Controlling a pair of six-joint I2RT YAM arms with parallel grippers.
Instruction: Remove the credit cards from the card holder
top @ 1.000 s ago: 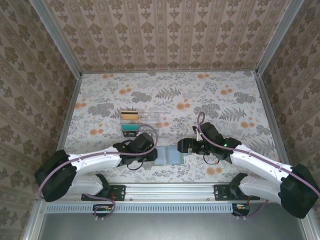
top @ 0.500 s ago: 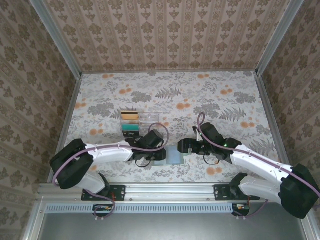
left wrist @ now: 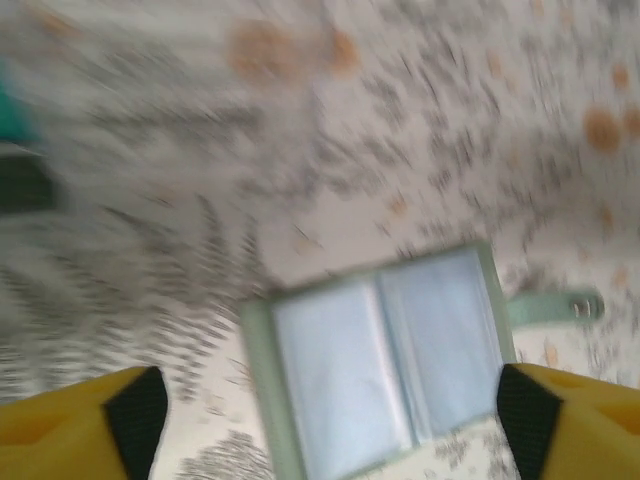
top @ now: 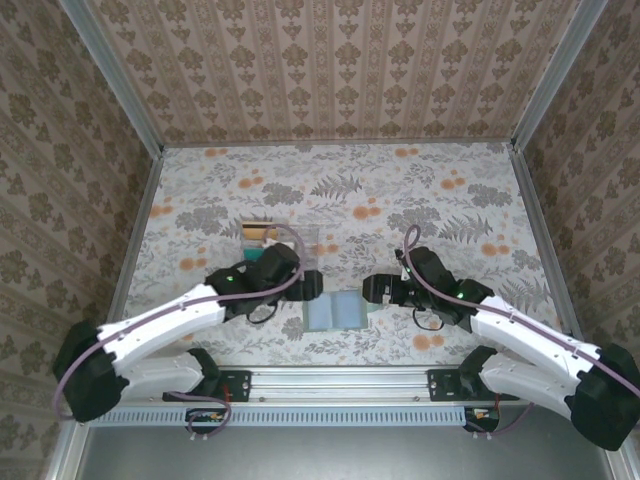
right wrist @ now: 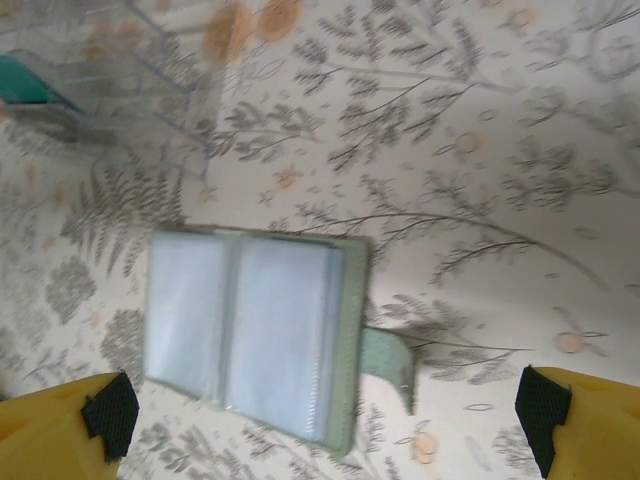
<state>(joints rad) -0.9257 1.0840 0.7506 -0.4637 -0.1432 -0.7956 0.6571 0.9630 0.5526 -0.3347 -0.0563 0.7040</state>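
Spread wide, pinching nothing: jaws of left gripper (left wrist: 330, 418) and right gripper (right wrist: 327, 418); below and between both, flat open on the worktop (right wrist: 480, 150), card holder (right wrist: 250, 340), sleeves seemingly bare; beyond the jaws, teal credit card (right wrist: 25, 80) in clear tray (right wrist: 140, 55); probably almost finished.

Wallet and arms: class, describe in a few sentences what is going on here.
The wallet lies open on the table between the two arms. The left gripper and the right gripper are both open near it, holding nothing. A teal card sits in the clear tray beyond the wallet.
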